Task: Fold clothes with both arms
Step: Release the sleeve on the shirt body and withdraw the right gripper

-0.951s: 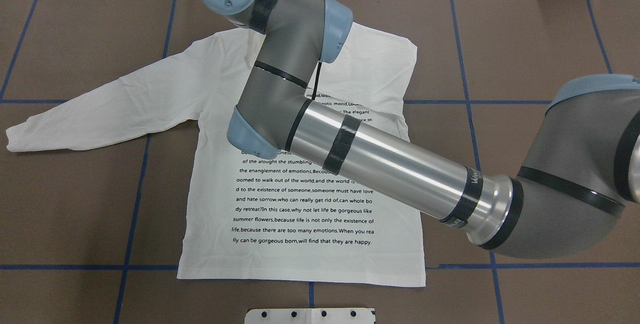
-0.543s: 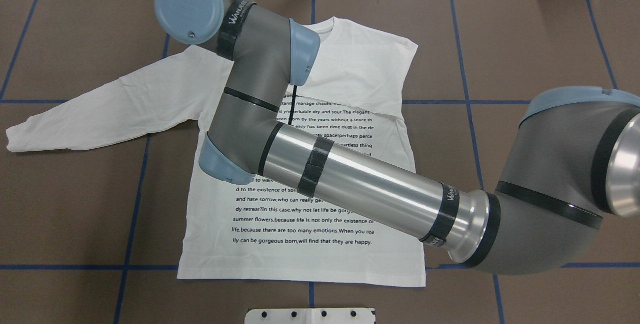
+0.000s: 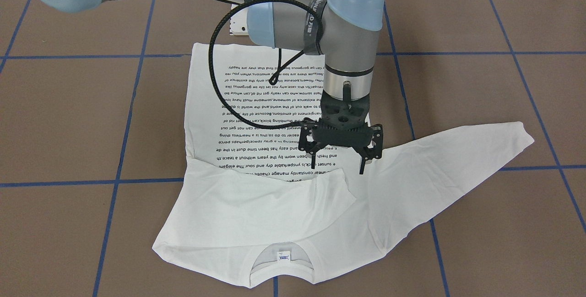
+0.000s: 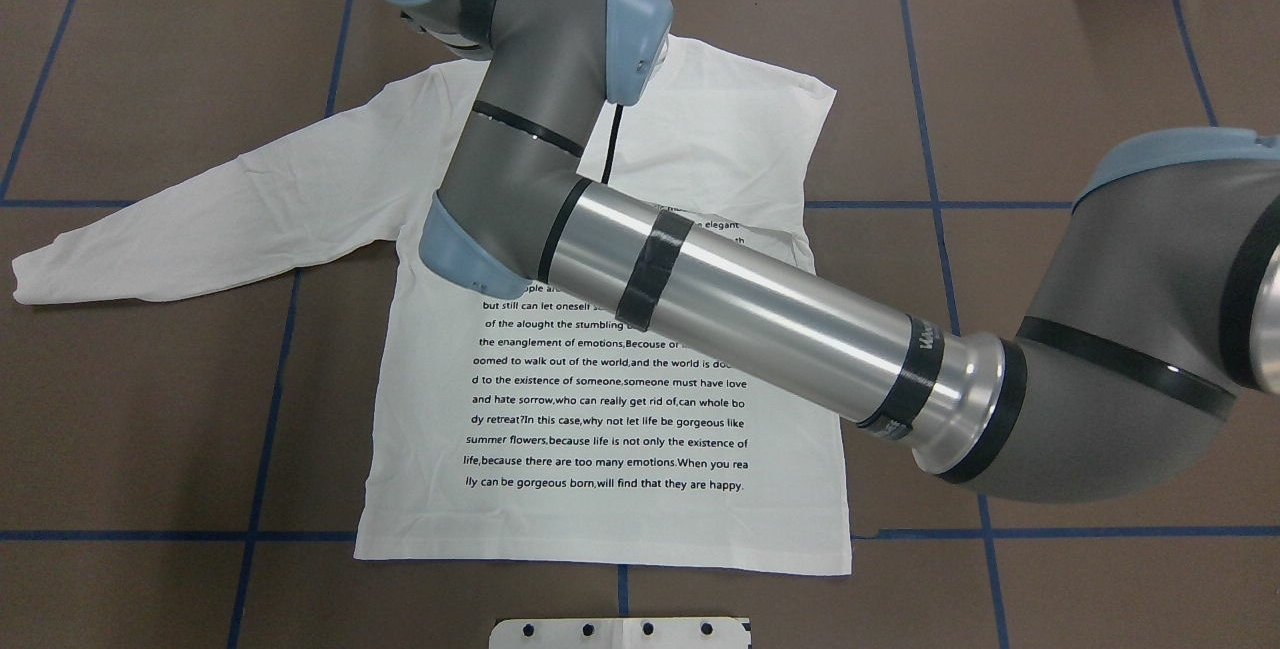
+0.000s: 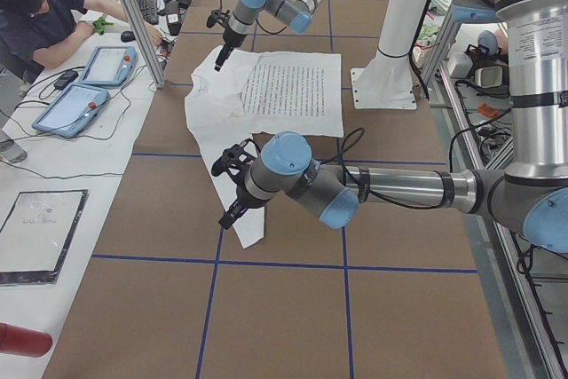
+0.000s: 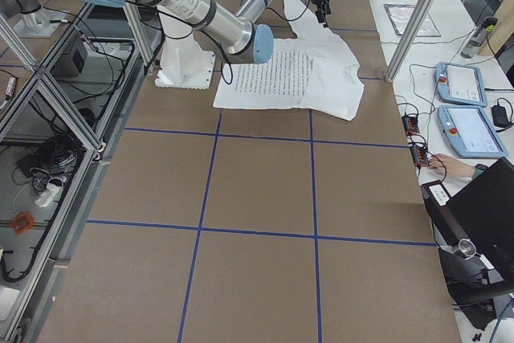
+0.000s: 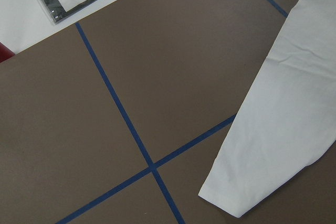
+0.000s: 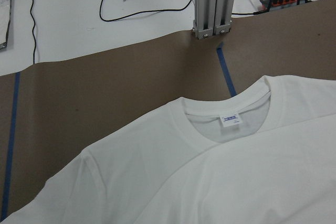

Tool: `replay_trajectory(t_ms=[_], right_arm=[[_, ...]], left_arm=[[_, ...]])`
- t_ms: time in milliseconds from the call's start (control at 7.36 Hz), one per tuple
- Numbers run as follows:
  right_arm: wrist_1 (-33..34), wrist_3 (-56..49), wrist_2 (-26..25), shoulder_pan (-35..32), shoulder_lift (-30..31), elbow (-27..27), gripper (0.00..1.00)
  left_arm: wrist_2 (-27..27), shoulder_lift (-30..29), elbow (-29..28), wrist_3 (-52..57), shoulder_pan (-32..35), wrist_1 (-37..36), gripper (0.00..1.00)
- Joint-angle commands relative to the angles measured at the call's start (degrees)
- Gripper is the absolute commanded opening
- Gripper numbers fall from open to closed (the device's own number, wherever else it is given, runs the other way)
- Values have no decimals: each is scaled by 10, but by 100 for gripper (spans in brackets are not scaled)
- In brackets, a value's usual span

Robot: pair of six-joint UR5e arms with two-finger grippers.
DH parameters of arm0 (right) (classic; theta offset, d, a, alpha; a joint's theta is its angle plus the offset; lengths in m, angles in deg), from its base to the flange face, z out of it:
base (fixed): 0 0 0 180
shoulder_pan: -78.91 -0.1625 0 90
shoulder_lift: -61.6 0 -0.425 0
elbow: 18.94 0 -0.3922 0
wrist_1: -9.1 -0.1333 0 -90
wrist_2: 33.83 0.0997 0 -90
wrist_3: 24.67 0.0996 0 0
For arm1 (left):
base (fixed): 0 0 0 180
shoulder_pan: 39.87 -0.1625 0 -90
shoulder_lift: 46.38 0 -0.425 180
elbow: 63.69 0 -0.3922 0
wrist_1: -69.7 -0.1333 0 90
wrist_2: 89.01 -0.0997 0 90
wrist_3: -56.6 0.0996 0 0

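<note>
A brown table (image 4: 1050,79) marked into squares by blue tape lines is seen, and the white T-shirt (image 4: 600,499) is spread flat on it, print side up. Its long axis is laid from the robot toward the operators' side. The ribbed collar (image 3: 281,270) with its small label (image 3: 284,257) is pointed away from the robot, and the hem is turned toward the white pedestal base (image 4: 620,632). The block of black text (image 4: 610,419) is printed across the chest and belly.

One sleeve (image 4: 200,219) is stretched out to the robot's left and slanted slightly back toward the robot. Its cuff (image 7: 236,192) is laid just beside a tape crossing. The other sleeve (image 3: 265,205) is folded across the upper chest.

The right arm (image 4: 750,309) is reached across the shirt. The right gripper (image 3: 339,165) is held over the chest, fingers down, just beside the tip of the folded sleeve. Its jaws are spread apart and no fabric is seen between them.

The left arm (image 5: 390,185) is extended over the outstretched sleeve, with the left gripper (image 5: 232,201) near the cuff. Its jaws are parted.
</note>
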Motion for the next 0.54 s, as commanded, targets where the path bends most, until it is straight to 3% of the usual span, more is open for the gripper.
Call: replay_trajectory(t_ms=[0, 408], right_arm=[[35, -128, 125, -93, 72, -78, 100], [35, -334, 289, -224, 278, -259, 100]], left_arm=[[2, 0, 0, -31, -6, 58, 100], [-6, 9, -5, -188, -87, 98, 100]])
